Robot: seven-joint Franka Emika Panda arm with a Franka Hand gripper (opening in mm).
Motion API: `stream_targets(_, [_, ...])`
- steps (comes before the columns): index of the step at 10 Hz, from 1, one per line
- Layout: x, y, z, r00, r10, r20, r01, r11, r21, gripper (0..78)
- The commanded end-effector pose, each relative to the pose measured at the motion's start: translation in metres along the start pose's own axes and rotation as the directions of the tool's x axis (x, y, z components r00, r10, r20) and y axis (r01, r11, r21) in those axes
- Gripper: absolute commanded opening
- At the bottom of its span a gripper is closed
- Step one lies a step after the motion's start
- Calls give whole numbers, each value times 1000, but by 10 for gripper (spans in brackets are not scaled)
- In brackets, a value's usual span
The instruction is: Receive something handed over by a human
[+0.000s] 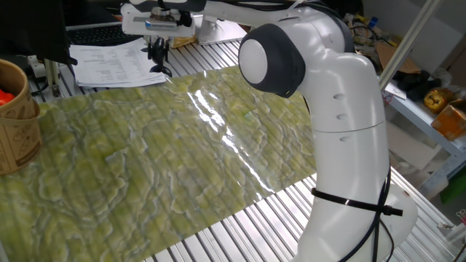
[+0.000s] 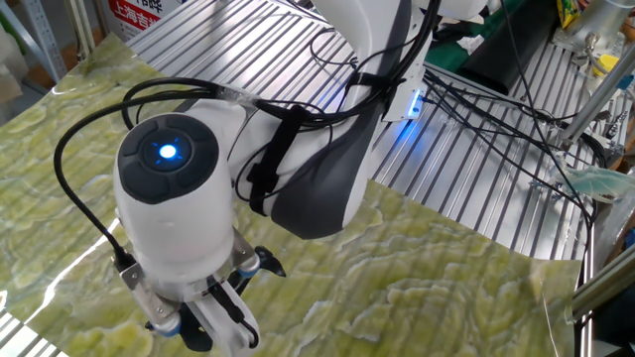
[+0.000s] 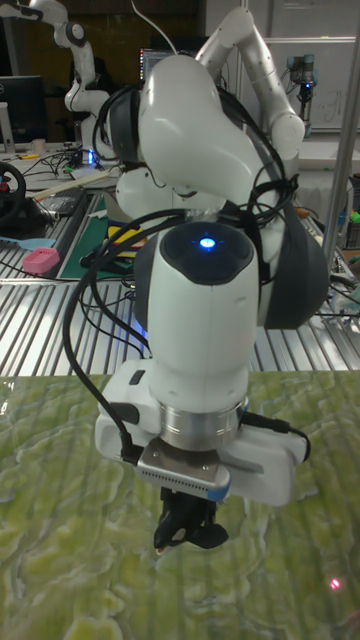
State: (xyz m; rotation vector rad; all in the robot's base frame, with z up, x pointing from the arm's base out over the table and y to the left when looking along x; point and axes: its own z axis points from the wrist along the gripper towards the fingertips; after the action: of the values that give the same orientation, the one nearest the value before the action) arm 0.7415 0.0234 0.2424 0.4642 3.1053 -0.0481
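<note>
mat (image 1: 167,160): broad middle bare, open passage
wooden bucket (image 1: 16,116): blocks mat's left edge
papers (image 1: 109,64): flat behind mat, no obstruction
arm body (image 1: 342,138): fills right side

I see a glossy white robot arm with dark grey joint caps (image 1: 342,109), a blue status light (image 3: 206,242), a green-yellow marbled table mat (image 1: 145,160), and a tan wooden cylindrical container (image 1: 16,120).
</note>
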Motion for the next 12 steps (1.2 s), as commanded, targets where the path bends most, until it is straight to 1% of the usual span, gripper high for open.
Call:
stream_targets(1, [-1,0,-3,1000,-4,3,4,1000,-8,13])
stream_targets(6, [-1,0,-3,1000,-14,-7,14,1000,-10,13])
stream_targets(9, [18,-12,1,999,-33,-11,33,999,-7,13])
stream_targets(10, [26,-10,4,999,-33,-12,33,999,12,13])
stream_targets(12, [28,-10,10,999,-43,-12,43,999,1,13])
